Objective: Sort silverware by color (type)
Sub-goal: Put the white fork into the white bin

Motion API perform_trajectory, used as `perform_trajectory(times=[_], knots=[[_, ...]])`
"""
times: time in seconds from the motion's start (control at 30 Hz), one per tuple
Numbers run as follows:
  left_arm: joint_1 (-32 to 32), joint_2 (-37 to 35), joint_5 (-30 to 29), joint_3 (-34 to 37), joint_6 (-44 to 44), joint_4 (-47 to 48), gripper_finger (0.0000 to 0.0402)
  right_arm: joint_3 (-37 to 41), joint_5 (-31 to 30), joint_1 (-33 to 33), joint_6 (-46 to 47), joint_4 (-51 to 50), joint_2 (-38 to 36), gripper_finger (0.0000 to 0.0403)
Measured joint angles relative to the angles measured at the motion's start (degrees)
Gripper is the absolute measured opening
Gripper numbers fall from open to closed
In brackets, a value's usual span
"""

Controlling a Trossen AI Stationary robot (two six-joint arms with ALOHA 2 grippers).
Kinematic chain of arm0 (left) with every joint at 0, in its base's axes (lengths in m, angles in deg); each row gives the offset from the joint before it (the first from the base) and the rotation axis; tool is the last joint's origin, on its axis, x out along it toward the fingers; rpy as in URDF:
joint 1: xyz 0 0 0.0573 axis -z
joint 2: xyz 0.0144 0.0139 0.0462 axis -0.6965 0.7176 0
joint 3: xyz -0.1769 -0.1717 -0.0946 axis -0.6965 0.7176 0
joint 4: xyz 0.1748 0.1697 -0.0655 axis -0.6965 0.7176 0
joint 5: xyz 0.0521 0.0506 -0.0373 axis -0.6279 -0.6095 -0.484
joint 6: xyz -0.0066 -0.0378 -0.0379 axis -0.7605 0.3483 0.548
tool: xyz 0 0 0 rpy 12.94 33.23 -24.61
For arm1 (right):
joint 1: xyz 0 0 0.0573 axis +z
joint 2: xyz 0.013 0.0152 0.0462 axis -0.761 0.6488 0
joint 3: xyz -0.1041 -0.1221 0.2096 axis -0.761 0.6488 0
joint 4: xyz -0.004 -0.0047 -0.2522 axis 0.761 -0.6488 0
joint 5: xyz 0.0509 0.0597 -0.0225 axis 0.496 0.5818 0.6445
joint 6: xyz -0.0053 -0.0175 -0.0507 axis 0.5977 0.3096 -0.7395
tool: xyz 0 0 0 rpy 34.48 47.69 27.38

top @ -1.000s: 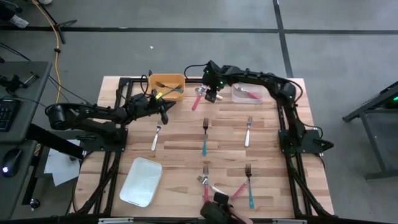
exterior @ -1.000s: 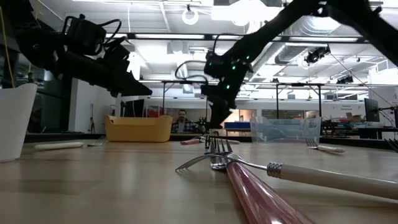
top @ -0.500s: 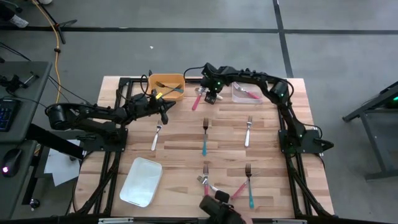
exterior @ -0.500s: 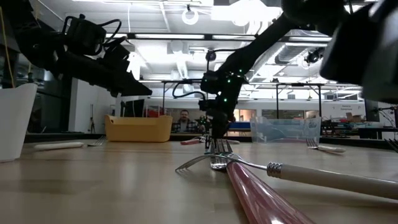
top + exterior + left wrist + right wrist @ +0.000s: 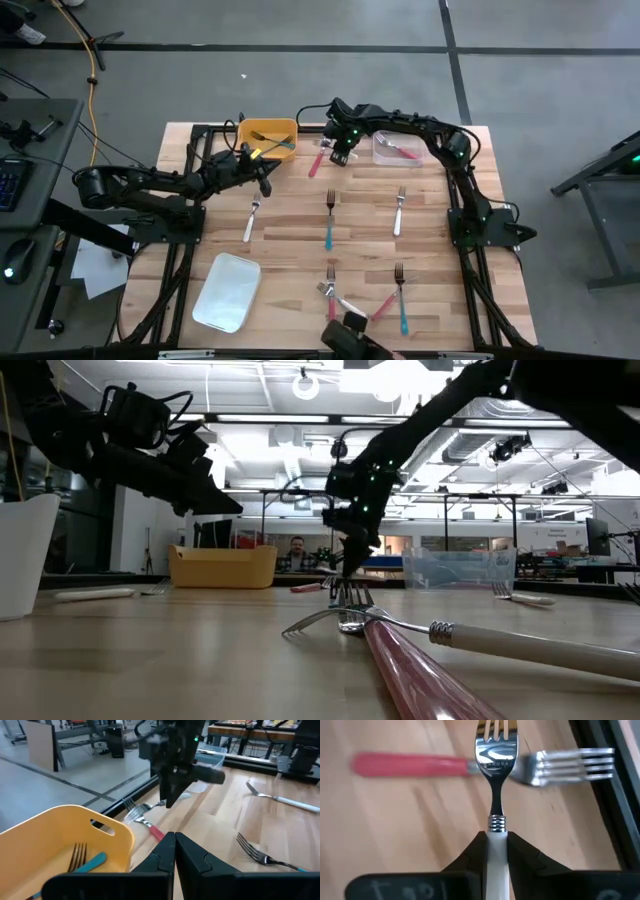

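Near the table's far edge a white-handled fork (image 5: pixel 495 755) lies across the neck of a red-handled fork (image 5: pixel 317 160), and my right gripper (image 5: pixel 338 157) is shut on it, pointing steeply down. My left gripper (image 5: pixel 264 172) hangs shut and empty above the table beside the yellow bin (image 5: pixel 268 135), which holds a teal-handled fork (image 5: pixel 87 860). More forks lie flat on the wood: a white one (image 5: pixel 251 219), a teal one (image 5: pixel 328 222), another white one (image 5: pixel 398 212), and a mixed group (image 5: pixel 385 298) near the front edge. My right gripper pinches the white handle (image 5: pixel 496 845) between its two fingers, just behind the ribbed collar at the neck. The fingers come from above, slanting, and lie along the handle. The head points away from the fingers, over the red fork's neck (image 5: pixel 470 766). Whether it is lifted clear I cannot tell.
A clear container (image 5: pixel 397 150) with a pink-handled fork stands right of my right gripper. A white tray (image 5: pixel 227 291) lies at the near left. Black frame rails (image 5: pixel 190 180) run along the table's sides. In the low view two forks (image 5: pixel 400 630) lie close to the camera.
My right gripper has shut its fingers on the white fork's handle while staying almost in place over the red fork. My left arm has kept still.
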Motion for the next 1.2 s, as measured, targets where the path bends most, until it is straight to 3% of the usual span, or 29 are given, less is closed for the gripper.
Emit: perform_trajectory(times=[0.17,0.47,0.63,0.8,0.93,1.2], knots=[[0.1,0.0,0.5,0.0,1.4,-0.6,0.0003,11.4,1.6,1.6,4.6,14.6,-6.5,0.0041],[2.5,0.0,15.4,0.0,3.1,-8.0,0.0003,42.8,1.8,8.6,17.0,54.3,-25.8,0.0041],[5.5,0.1,16.2,-1.6,6.6,-11.3,0.0006,55.0,1.3,16.0,19.2,73.7,-32.3,0.0041],[11.4,3.3,15.6,-5.8,6.8,-11.3,0.0038,59.2,-2.1,23.6,17.2,84.1,-35.0,0.0041],[15.7,6.4,12.5,-9.4,5.1,-11.0,0.0077,58.6,-4.5,28.7,15.2,86.6,-35.3,0.0041],[23.4,9.1,11.6,-15.2,2.2,-11.2,0.0136,57.3,-8.2,36.2,11.1,88.8,-35.3,0.0041]])
